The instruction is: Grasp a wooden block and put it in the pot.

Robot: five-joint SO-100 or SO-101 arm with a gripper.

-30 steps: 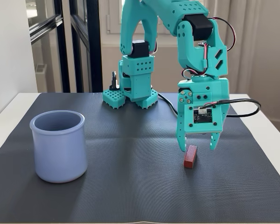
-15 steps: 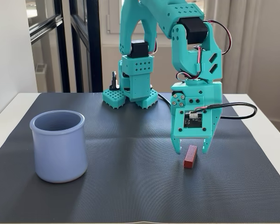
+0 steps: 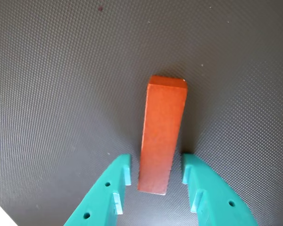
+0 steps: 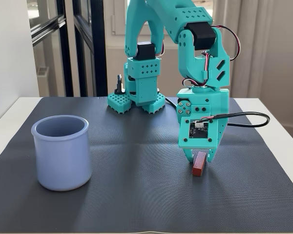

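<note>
On the dark mat (image 4: 136, 161) covering the bench, right of centre in the fixed view, lies the wooden block (image 4: 199, 165), flat, w/ the end effector (image 4: 198, 160) lowered over its far end. In the wrist view the end effector (image 3: 154, 170) has its fingers apart, one each side of the block (image 3: 162, 134); thin gaps show on both sides, so it straddles but isn't clamped yet.

Handling, as a guess: block looks rigid, light, smooth-painted, so maybe a bit slick but not fragile. Long narrow sides are flat and parallel, good for the pads. Fingers now sit near one end; a grip closer to mid-length would prob. tilt less on lift.

The pot (image 4: 62, 152) stands upright, mouth open, well apart at left of the fixed view.

Count: 1 block, 1 pot, 1 arm, 1 mat.
</note>
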